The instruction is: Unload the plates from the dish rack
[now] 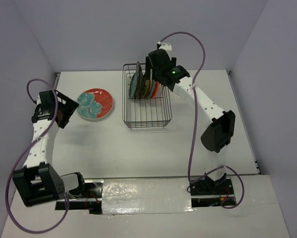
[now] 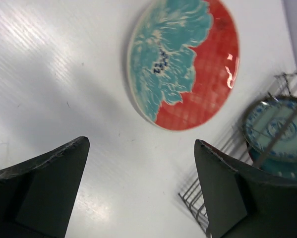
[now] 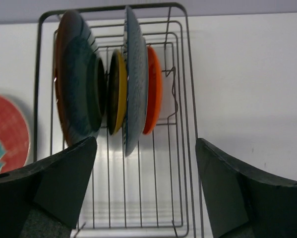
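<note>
A red-rimmed plate with a teal flower (image 1: 94, 104) (image 2: 183, 62) lies flat on the white table, left of the dish rack (image 1: 158, 119) (image 3: 188, 99). My left gripper (image 1: 68, 109) (image 2: 141, 143) hovers just left of that plate, open, with only bare table between its fingers. Several plates stand on edge at the rack's far end: a large dark teal one (image 3: 74, 79), a small yellow-edged one (image 3: 117, 91), a blue-grey patterned one (image 3: 136, 84) and a small orange one (image 3: 154, 89). My right gripper (image 1: 152, 74) (image 3: 146, 143) hangs open above the rack, holding nothing.
The rack's near half (image 3: 138, 198) holds no dishes. A white-and-blue plate (image 2: 274, 129) shows through the rack wires in the left wrist view. Grey walls close the table at the back and sides. Cables loop from both arms.
</note>
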`<move>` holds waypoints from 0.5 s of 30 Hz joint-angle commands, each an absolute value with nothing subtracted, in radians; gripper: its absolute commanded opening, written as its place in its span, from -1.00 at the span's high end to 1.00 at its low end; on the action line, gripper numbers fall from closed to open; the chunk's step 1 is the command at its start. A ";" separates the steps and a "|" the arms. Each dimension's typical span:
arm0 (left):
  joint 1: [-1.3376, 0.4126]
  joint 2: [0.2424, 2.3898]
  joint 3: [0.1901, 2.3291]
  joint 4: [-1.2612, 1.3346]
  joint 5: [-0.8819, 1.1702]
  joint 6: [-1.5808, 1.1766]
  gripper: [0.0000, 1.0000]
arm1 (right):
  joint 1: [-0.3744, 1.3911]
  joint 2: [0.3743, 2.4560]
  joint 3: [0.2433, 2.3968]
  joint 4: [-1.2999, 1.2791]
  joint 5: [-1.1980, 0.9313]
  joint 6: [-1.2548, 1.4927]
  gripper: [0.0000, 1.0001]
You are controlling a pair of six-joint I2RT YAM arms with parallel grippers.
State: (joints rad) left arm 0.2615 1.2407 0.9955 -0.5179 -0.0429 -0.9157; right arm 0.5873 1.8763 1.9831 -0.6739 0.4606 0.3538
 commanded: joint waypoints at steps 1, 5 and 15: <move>0.227 1.093 1.046 -0.578 -0.071 -0.707 -0.99 | 0.614 1.997 2.135 -0.753 0.666 0.312 -0.71; 0.154 0.954 0.976 -0.575 -0.081 -0.546 -0.99 | 0.632 2.097 2.242 -0.736 0.729 0.250 -0.33; 0.097 0.772 0.896 -0.575 -0.117 -0.486 -0.99 | 0.670 2.233 2.263 -0.658 0.842 0.173 0.03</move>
